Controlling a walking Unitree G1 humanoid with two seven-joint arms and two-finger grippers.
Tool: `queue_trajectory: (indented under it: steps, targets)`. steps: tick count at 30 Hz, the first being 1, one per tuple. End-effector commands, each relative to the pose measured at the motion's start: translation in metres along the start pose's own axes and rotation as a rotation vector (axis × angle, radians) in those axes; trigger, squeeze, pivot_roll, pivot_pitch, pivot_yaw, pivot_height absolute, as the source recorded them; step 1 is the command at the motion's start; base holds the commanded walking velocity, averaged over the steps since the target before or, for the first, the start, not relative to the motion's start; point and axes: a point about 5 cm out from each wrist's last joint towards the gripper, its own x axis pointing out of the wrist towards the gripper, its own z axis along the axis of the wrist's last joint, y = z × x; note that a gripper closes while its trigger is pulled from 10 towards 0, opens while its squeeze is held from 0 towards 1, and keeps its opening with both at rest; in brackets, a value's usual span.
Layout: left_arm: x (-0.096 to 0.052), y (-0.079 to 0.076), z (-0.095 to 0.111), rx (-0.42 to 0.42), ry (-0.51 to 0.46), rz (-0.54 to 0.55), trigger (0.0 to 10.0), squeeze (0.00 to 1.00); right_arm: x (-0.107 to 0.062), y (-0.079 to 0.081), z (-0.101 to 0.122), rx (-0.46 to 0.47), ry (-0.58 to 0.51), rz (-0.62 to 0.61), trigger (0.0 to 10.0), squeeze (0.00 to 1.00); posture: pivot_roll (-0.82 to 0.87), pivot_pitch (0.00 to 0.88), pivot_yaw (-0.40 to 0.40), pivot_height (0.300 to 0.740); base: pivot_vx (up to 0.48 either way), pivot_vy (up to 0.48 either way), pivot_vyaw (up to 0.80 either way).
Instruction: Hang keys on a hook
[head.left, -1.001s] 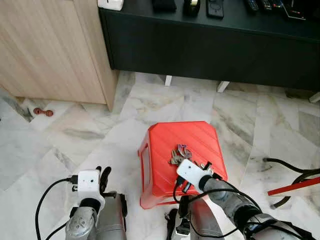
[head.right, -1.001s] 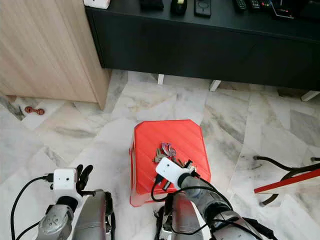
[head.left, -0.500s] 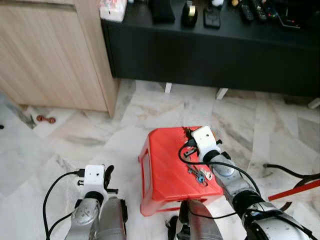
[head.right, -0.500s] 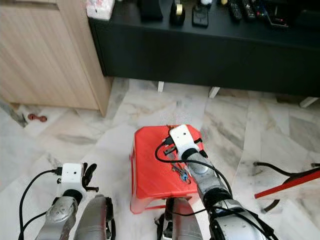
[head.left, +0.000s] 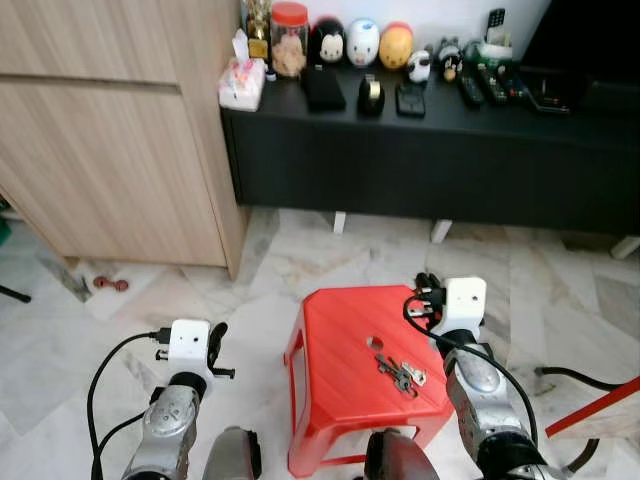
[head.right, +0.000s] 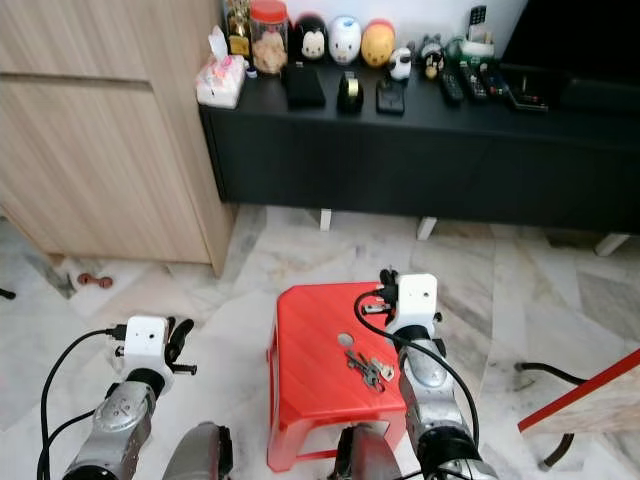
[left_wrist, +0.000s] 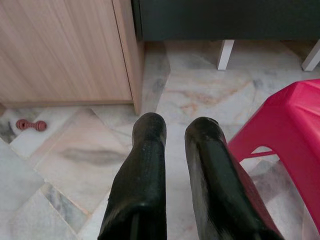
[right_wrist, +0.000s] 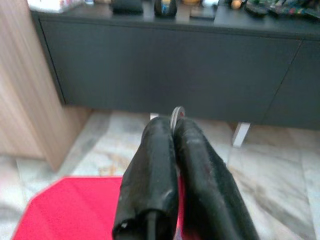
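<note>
Right gripper (right_wrist: 172, 125) is clenched on a key ring (right_wrist: 176, 113), keys (head.left: 401, 373) dangling over the red stool (head.left: 340, 330) near its right edge.

silver arms (head.left: 480, 385), black-fingered tool (right_wrist: 172, 135)
</note>
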Motion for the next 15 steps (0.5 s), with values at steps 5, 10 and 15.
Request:
queue_trajectory:
  steps: [5,10,15]
  targets:
    - [0.0,-0.007,0.0,-0.014,-0.024,-0.032,10.0,0.0,-0.004,0.0,-0.001,0.004,0.001,-0.014,10.0,0.0,0.17,0.032,-0.091,0.689,0.0,0.0,0.0]
    - [0.0,-0.009,0.0,-0.019,-0.03,-0.032,10.0,0.0,-0.003,0.0,-0.001,0.006,0.01,-0.015,10.0,0.0,0.18,0.02,-0.101,0.714,0.0,0.0,0.0]
    - [-0.001,-0.01,-0.004,-0.025,-0.027,-0.03,10.0,0.0,-0.007,-0.002,-0.01,0.001,0.068,-0.024,10.0,0.0,0.18,0.0,-0.11,0.74,0.0,0.0,0.0]
